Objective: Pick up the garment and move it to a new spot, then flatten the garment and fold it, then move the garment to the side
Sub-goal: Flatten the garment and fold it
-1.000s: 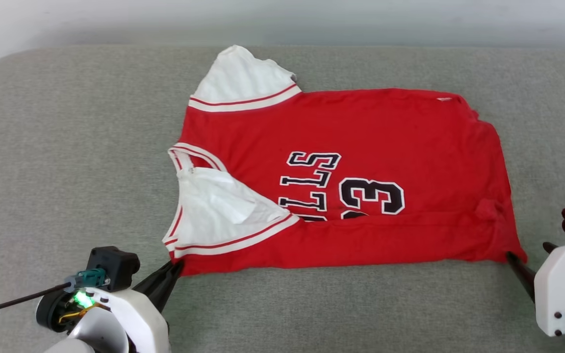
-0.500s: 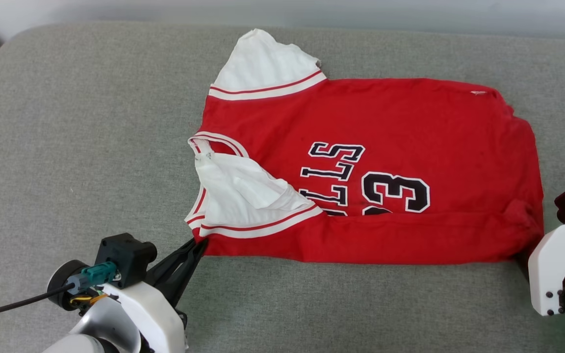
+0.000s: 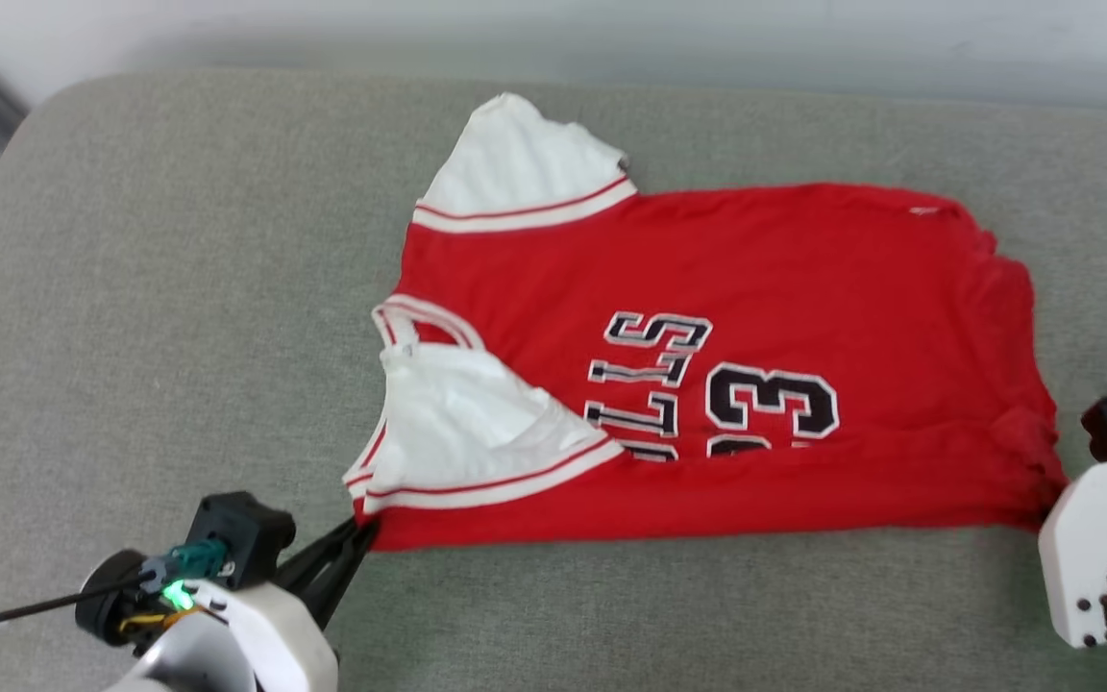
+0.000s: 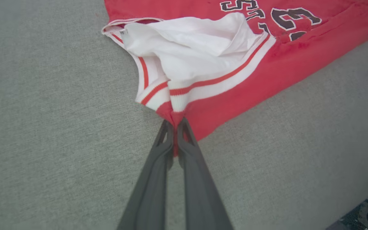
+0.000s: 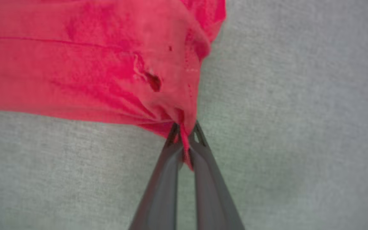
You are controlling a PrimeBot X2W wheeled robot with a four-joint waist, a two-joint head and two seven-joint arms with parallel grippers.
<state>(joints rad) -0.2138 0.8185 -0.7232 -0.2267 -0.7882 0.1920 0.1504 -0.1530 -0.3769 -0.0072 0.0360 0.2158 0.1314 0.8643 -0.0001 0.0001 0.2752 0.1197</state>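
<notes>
Left gripper (image 4: 175,123) clamped on garment (image 3: 755,259) corner by striped trim, right gripper (image 5: 185,127) pinching opposite red corner, grey cushion (image 3: 179,288) beneath

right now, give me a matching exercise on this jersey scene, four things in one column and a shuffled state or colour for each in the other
1 left end effector
2 right end effector
3 chest number
4 inner lining

a white
b shut on the garment's plain red corner
c black, white-outlined
d shut on the corner beside the striped trim

Pairs: 1-d, 2-b, 3-c, 4-a
</notes>
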